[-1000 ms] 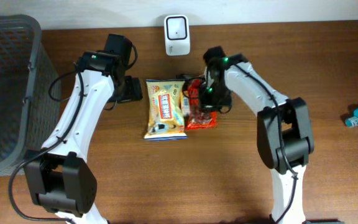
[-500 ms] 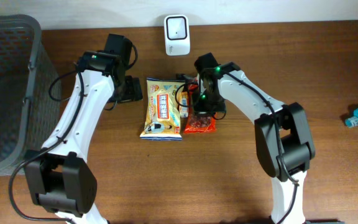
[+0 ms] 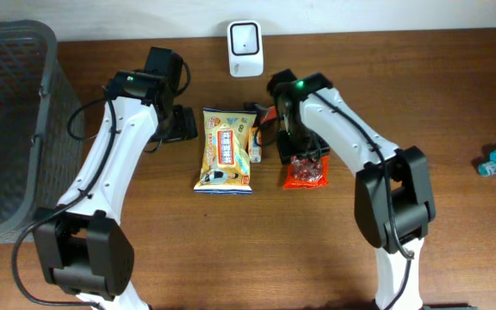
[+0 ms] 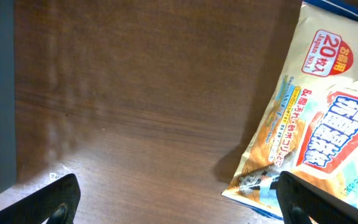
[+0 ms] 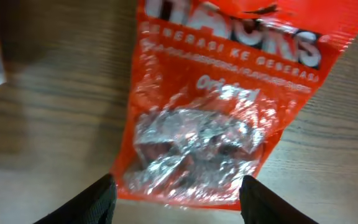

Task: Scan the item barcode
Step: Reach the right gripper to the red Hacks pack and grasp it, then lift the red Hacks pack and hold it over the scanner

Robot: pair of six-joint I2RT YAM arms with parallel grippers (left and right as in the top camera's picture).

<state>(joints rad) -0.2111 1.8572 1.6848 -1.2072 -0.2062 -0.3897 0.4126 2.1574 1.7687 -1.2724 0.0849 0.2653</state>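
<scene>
Red snack packet (image 5: 222, 124) just let go above wood table (image 5: 48, 124); end effector (image 5: 182, 202) spread wide.

The red snack packet (image 3: 307, 175) has just been let go above the desk (image 3: 455, 250), printed face up, its glossy foil crinkled, with white lettering and a clear window showing silvery contents. The white barcode scanner (image 3: 244, 37) stands at the desk's back edge, well apart from the packet.

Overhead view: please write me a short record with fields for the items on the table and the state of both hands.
scanner: at the far edge
yellow bag: flat, beside the left hand
red bag: just let go, right of the yellow bag
basket: at the left end
left hand: open, empty
right hand: open, over the red bag
</scene>
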